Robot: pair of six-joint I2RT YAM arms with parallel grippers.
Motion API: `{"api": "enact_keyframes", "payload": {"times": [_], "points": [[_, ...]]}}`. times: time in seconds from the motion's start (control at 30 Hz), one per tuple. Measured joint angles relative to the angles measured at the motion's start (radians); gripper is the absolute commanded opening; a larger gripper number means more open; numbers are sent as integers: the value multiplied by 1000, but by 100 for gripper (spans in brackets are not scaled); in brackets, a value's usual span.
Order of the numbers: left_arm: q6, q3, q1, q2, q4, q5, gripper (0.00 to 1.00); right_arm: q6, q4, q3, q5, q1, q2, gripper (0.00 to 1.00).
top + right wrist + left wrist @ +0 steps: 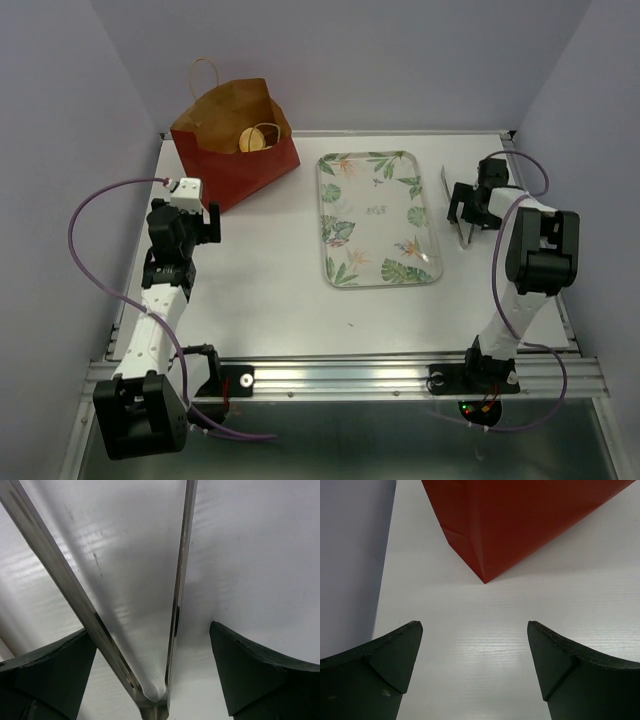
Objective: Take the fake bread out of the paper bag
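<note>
The dark red paper bag (235, 160) lies tilted at the table's back left, its brown inside open to the camera. Golden fake bread (258, 137) shows inside it, a round piece. My left gripper (200, 215) is open and empty just in front of the bag; the left wrist view shows the bag's red corner (485, 575) ahead of the spread fingers (395, 655). My right gripper (465, 215) is open at the right, its fingers (240, 670) straddling metal tongs (172, 630) that lie on the table.
A leaf-patterned rectangular tray (377, 218) lies in the middle of the table. The tongs (453, 205) lie right of it. The grey wall (350, 555) stands close on the left. A metal rail (340, 378) runs along the near edge.
</note>
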Motion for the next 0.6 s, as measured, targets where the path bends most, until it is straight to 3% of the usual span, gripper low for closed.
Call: {"api": "enact_keyframes", "payload": {"times": [0.13,0.27,0.5,0.6], "points": [[13,0,5,8,3,-18,99,0,45,35,13,5,37,96],[31,0,12,14,7,-34,99,-1,87,41,18,6,50,89],[50,0,21,18,16,-48,99,-1,145,21,29,13,50,65],[56,0,22,18,24,-51,99,-2,168,2,37,18,40,63]]}}
